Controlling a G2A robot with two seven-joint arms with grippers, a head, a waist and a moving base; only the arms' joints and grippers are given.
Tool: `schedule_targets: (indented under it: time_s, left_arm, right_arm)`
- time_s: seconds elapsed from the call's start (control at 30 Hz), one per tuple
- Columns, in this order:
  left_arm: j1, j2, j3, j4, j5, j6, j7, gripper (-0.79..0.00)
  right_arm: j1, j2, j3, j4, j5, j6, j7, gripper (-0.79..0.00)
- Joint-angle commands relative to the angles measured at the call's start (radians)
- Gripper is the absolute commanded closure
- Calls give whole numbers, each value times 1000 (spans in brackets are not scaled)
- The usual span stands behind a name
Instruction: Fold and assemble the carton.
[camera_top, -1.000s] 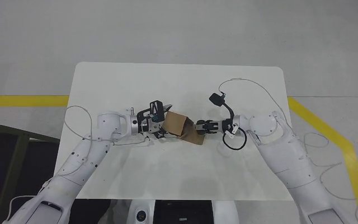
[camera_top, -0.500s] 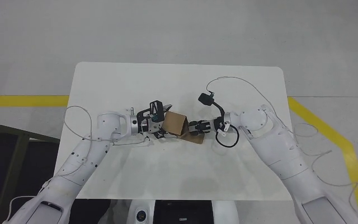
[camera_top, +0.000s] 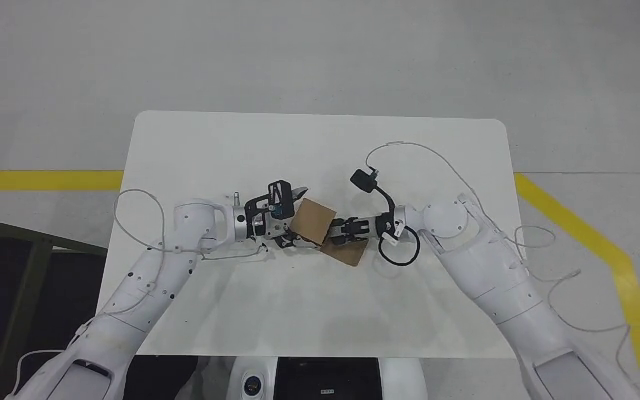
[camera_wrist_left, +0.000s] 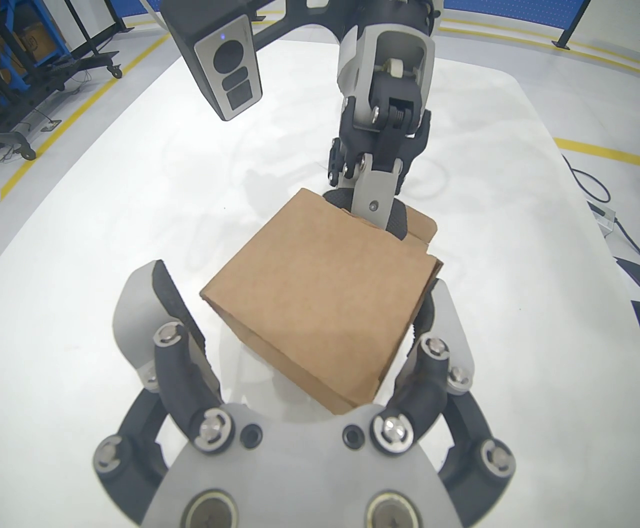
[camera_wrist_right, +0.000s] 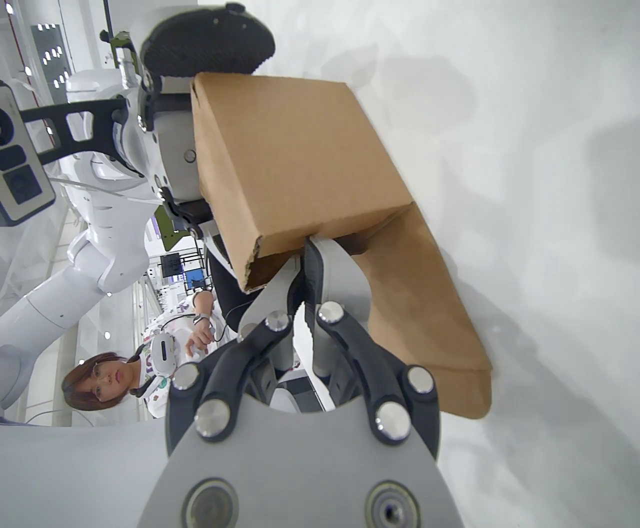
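While right hand (camera_wrist_right: 301, 262) pushes at carton (camera_wrist_right: 295, 165), left hand (camera_wrist_left: 297, 281) straddles it

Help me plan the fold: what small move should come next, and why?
Probably nudge the right hand deeper into the carton: its closed fingertips sit at the open end, the long flap lies flat, and the left hand brackets the far end.

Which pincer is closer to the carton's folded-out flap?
Right. The right pincer is at the carton's open end, just beside the flap; the left pincer straddles the carton's opposite end.
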Motion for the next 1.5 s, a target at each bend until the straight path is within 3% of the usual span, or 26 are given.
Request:
schedule_targets:
  time_s: [0.0, 1.03, 1.27, 1.47]
  left_arm:
    - [0, 0, 0, 0, 3, -1, 0, -785]
    - [6, -1, -2, -4, 10, 0, -5, -785]
    - [8, -2, -6, -3, 7, 2, -6, -785]
    - [9, -2, -8, -4, 5, 7, -10, -785]
  right_arm:
    - [2, -3, -5, 9, 3, -6, -9, 0]
    - [71, -63, -95, 146, 67, -108, -50, 0]
    - [44, -40, -40, 113, 50, -95, -18, 0]
    - [-20, 1, 49, 3, 11, -30, 25, 0]
